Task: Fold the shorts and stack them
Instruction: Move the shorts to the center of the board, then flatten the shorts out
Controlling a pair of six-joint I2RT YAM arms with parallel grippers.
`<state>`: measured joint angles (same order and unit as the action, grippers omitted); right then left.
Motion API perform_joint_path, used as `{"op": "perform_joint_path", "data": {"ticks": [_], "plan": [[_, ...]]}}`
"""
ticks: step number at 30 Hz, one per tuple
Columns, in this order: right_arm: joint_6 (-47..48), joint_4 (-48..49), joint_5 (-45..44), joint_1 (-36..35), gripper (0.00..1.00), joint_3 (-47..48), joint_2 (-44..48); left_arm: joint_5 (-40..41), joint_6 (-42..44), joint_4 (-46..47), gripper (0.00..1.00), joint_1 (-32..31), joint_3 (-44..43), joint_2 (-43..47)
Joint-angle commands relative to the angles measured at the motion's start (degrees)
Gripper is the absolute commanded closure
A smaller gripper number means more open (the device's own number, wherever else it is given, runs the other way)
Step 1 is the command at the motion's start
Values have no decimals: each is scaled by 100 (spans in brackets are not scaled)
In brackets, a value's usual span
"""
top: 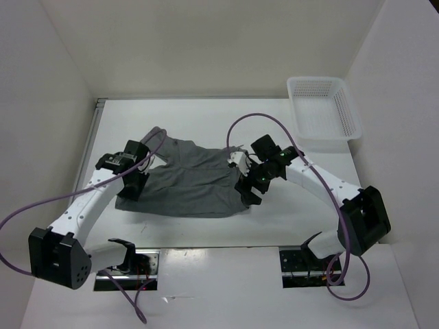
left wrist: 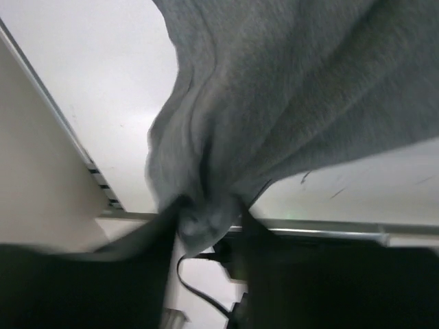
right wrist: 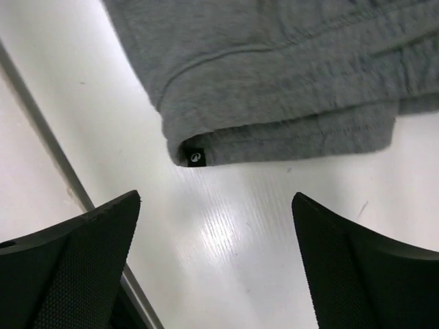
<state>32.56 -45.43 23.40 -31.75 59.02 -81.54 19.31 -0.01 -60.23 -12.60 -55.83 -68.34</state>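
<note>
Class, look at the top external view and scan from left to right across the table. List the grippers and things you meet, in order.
left gripper → shorts, pinched at their left edge by that gripper → right gripper, open at their right edge → white mesh basket, farthest right

Bright, even light; left-wrist blur.

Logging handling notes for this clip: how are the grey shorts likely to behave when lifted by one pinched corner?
Probably floppy: the shorts bunch and drape from the left gripper. Likely light, since one small pinch holds that edge up. Pushed, they would probably wrinkle rather than slide; creases already show.
</note>
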Motion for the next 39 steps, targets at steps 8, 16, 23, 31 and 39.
{"op": "perform_joint_path", "data": {"ticks": [8,16,23,31,39], "plan": [[-2057,1463,129,475,2,1206,-168,355,1,889,1,-6,-1244,295],[-3799,2837,-1046,1362,11,1358,-793,794,1,2103,1,179,-2157,-2242],[-3407,2899,-1380,1610,11,1498,-1715,653,1,2716,1,284,-3529,-4089],[-3396,2820,-1268,1478,11,1393,-2244,-111,1,2640,1,284,-4445,-5180],[-3387,2768,-986,1216,12,1086,-2297,-251,1,2692,1,56,-4322,-5708]]}}
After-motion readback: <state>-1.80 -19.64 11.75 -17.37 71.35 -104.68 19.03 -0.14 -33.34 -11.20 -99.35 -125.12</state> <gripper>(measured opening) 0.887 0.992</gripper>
